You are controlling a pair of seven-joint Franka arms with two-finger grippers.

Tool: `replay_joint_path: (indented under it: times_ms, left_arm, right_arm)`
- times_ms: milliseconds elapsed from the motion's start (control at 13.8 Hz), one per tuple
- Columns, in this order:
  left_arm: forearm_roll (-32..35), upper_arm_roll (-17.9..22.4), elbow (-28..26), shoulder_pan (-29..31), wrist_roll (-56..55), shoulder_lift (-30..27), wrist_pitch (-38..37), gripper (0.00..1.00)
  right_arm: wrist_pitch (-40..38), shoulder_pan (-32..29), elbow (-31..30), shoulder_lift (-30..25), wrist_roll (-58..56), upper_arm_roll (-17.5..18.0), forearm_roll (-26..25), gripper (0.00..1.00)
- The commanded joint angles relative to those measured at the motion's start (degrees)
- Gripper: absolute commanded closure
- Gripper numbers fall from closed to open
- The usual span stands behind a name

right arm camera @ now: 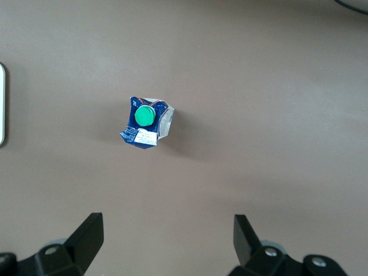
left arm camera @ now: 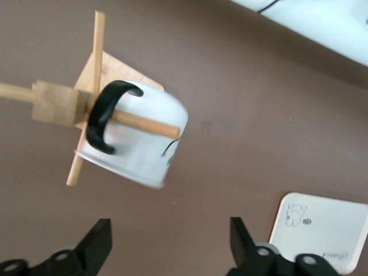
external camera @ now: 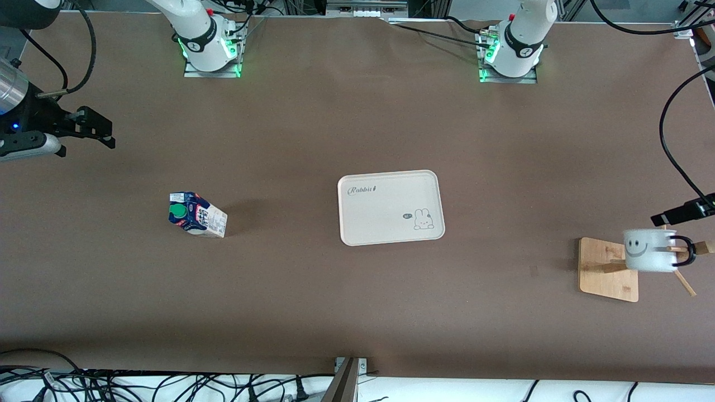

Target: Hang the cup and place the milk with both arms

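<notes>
Spanning the whole front view, brown table [external camera: 313, 301], bare over most of its surface. Near its middle, pale rectangular tray [external camera: 385, 192], flat on the table, printed with a small rabbit and the word "Rabbit" and holding no object.

Toward the left arm's end of the table, wooden mug stand [external camera: 606, 268] on a square board, pegs jutting out from its post. Hung on one peg by its black loop handle, white cup [external camera: 648, 251], tipped on its side off the table, smiley face turned to the front camera; in the left wrist view the same cup [left arm camera: 141, 144] with the peg passing through the handle.

Toward the right arm's end of the table, milk [external camera: 196, 215] standing on the table, well apart from the tray and a little nearer to the front camera than the tray's middle, green cap up. Seen from above in the right wrist view, milk [right arm camera: 146, 122] alone on the bare brown surface, gable top dented.

Over the table's edge above the mug stand, left gripper [external camera: 684, 211], near the cup but not touching it; in its wrist view left fingers [left arm camera: 95, 244] spread wide with nothing between them.

High over the table's right-arm end, right gripper [external camera: 95, 129], well apart from the milk; in its wrist view right fingers [right arm camera: 86, 236] likewise spread wide, grasping nothing.
</notes>
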Motion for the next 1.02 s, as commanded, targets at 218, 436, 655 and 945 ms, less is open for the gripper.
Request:
replay_joint_path:
  times_ms: [218, 436, 655, 945]
  left_arm:
    - [7.71, -2.71, 0.34, -2.63, 3.95, -3.78, -10.56, 0.0]
    - [12.22, -5.44, 0.34, -2.81, 6.61, -4.48, -10.56, 0.0]
    - [11.87, -3.44, -8.92, -5.7, 6.78, -12.01, -4.61, 0.0]
    - [11.35, 10.45, -21.54, -18.35, 9.77, -21.0, 5.26, 0.0]
  right_arm:
    - [-0.23, 0.01, 0.96, 0.33, 0.13, 0.0, -0.3, 0.0]
    - [-0.14, 0.01, 0.96, 0.33, 0.13, 0.0, -0.21, 0.0]
    - [-0.14, 0.01, 0.96, 0.33, 0.13, 0.0, -0.21, 0.0]
    - [-0.14, 0.01, 0.96, 0.33, 0.13, 0.0, -0.13, 0.0]
